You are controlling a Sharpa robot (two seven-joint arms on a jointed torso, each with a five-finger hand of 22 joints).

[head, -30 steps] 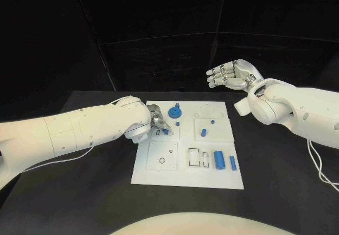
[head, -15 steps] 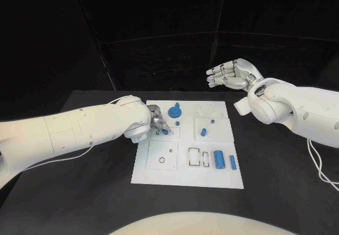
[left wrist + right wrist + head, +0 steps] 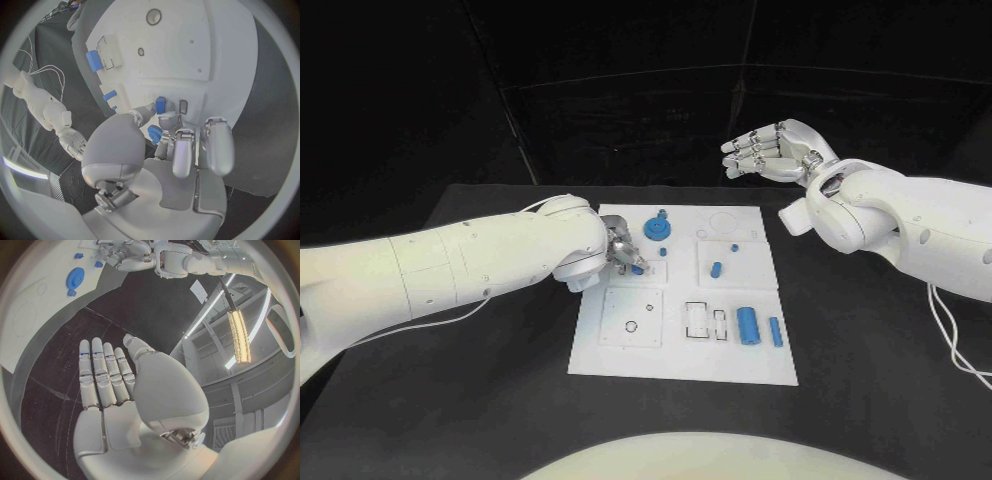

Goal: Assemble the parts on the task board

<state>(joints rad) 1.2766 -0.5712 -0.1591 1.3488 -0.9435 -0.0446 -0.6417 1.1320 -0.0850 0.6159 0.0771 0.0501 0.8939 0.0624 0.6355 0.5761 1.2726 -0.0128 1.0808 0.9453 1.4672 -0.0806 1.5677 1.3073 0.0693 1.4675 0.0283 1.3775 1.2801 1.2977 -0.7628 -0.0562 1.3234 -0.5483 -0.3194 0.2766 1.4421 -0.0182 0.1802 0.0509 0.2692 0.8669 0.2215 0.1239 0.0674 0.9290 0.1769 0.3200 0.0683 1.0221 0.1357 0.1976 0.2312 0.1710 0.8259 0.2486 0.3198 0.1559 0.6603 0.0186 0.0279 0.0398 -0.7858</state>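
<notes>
Parts (image 3: 747, 325) small, blue, scattered on white task board (image 3: 678, 358)

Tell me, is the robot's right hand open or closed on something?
Open. The right hand holds nothing; its fingers lie straight, raised beyond the white task board.

We are seeing the white task board (image 3: 689, 350) lying flat at the centre of the head view. A blue gear (image 3: 656, 233) is sitting near its upper left, a short blue peg (image 3: 717, 268) is standing near the middle, and two blue cylinders (image 3: 749, 325) are lying side by side at lower right (beside outlined rectangular slots). Another small blue part (image 3: 160, 105) is standing between the left hand's fingertips.
</notes>
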